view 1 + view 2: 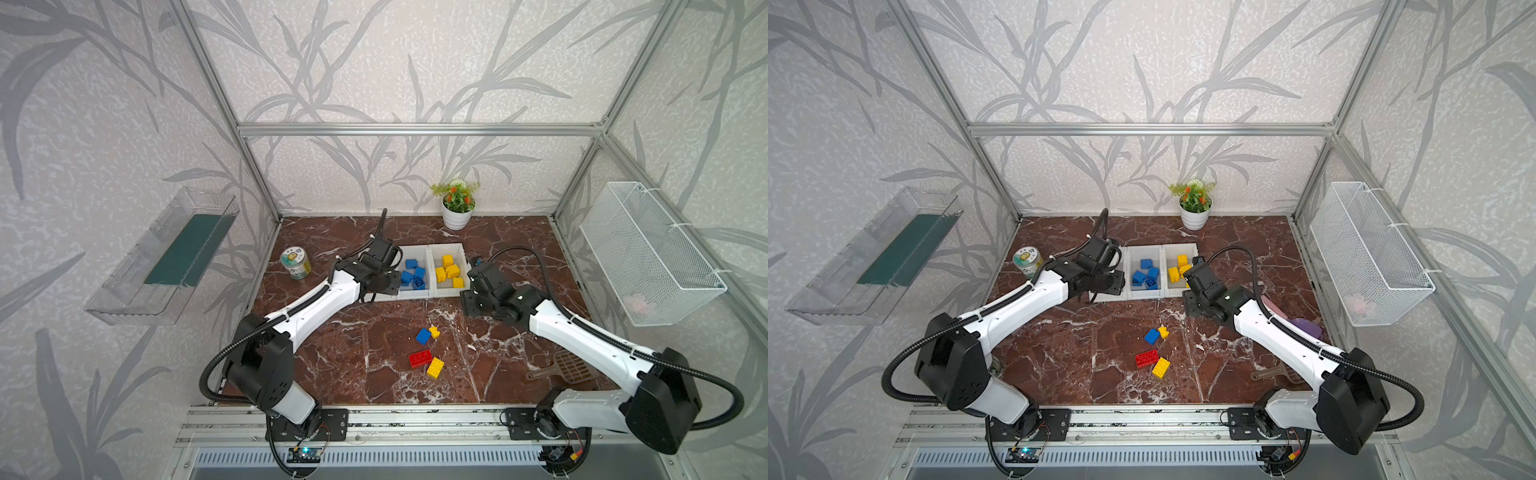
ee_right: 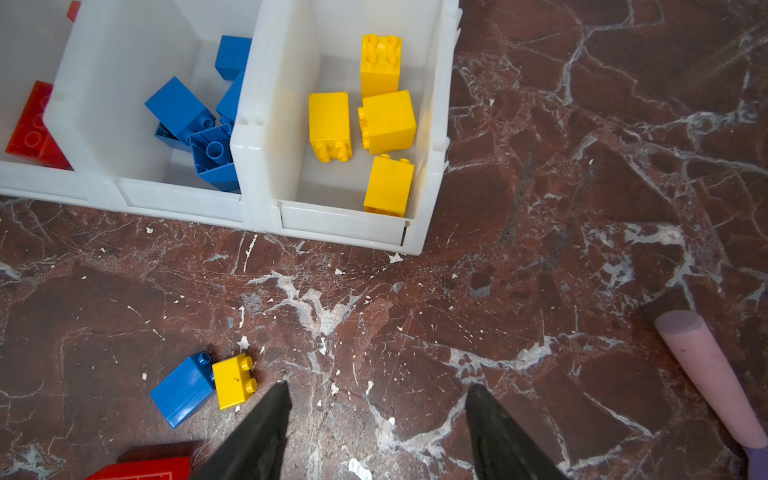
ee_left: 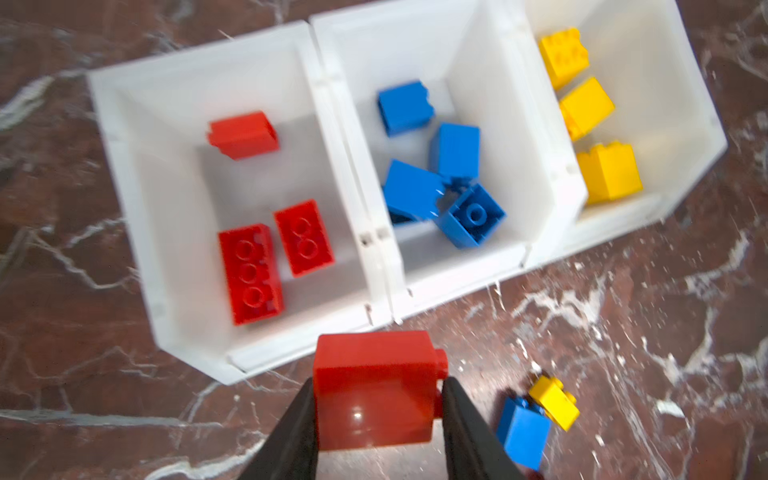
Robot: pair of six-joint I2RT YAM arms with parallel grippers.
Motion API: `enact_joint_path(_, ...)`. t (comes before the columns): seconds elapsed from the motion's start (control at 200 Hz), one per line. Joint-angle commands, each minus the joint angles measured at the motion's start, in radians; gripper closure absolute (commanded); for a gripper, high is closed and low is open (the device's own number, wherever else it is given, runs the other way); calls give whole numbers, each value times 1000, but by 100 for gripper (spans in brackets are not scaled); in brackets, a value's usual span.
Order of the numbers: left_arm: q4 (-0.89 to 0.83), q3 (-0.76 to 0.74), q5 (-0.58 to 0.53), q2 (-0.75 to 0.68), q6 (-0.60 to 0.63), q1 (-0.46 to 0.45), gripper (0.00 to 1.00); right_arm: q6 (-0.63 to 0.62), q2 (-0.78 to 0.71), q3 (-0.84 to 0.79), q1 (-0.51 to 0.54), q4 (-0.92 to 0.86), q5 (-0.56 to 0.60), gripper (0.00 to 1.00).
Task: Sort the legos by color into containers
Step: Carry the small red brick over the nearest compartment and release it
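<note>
Clamping a red brick [image 3: 374,395] by two opposite sides, the left end effector [image 3: 376,384] hangs raised near the low front of an end bin. Whether the brick is over the bin or just short of it cannot be told.

Left wrist view, somewhat blurred: three white bins [image 3: 328,104] are joined in a row on the surface [image 3: 644,316]. The end bin nearest the held piece has three red bricks [image 3: 251,274]. The middle bin has blue bricks [image 3: 455,151], four countable, piled together. The far bin has yellow bricks [image 3: 609,172], three in sight.

Right wrist view: the right end effector [image 2: 378,390] has its fingers apart with nothing between them, over bare surface in front of the yellow bin. Four yellow pieces count there. A loose blue brick [image 2: 183,390] lies touching a small yellow brick [image 2: 235,380]. A pink rod [image 2: 706,374] lies off to one side.

Both top views: the left arm hides the red bin, and the held brick is not visible. The blue and yellow pair sits well in front of the row. Nearer the front edge, an oblong red brick [image 1: 420,359] touches an oblong yellow brick [image 1: 435,368]. A jar [image 1: 296,262] stands left of the row, and a potted plant [image 1: 457,205] stands at the back wall.
</note>
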Motion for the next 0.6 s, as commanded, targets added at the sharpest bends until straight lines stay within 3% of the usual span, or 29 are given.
enact_joint_path(0.0,30,38,-26,42,51,52,55,-7,-19,33,-6,-17,21,32)
enact_joint_path(0.465,-19,283,-37,314,63,149,51,-2,-66,21,-5,-50,55,32)
enact_joint_path(0.595,-35,311,-17,337,59,159,41,-3,-69,19,-7,-51,63,32)
